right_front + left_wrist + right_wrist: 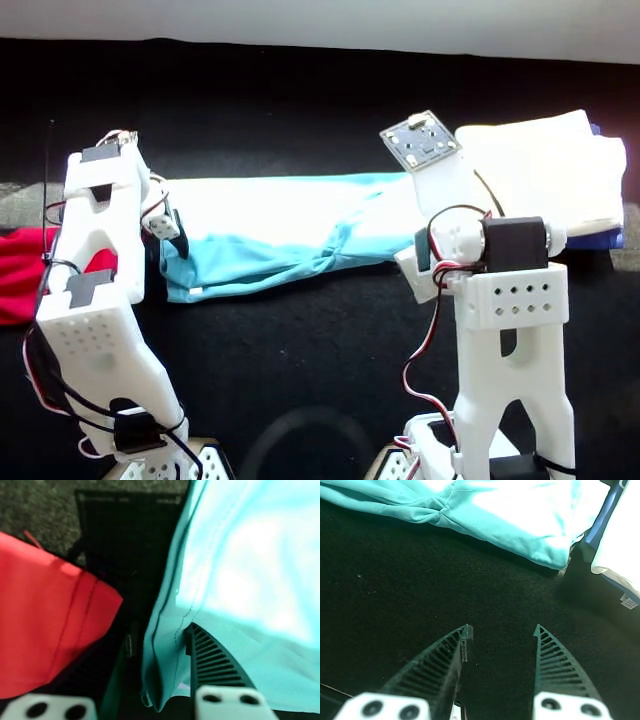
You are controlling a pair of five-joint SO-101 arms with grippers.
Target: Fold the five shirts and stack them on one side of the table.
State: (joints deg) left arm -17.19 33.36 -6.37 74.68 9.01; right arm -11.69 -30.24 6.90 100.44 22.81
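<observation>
A light blue shirt (280, 235) lies spread across the middle of the black table (300, 350). At its left edge, my left gripper (161, 637) is open, and the shirt's hem (160, 680) hangs between its fingers. A red shirt (20, 275) lies at the far left, beside that gripper (168, 228). My right gripper (502, 630) is open and holds nothing, above bare table just in front of the blue shirt's right end (530, 535). A folded white shirt (545, 170) rests on a dark blue one (605, 238) at the right.
The red shirt (45, 625) lies close to the left fingers across a dark gap of table. The folded stack's corner (620, 540) is near the right gripper. Bare black table stretches along the front between the two arm bases.
</observation>
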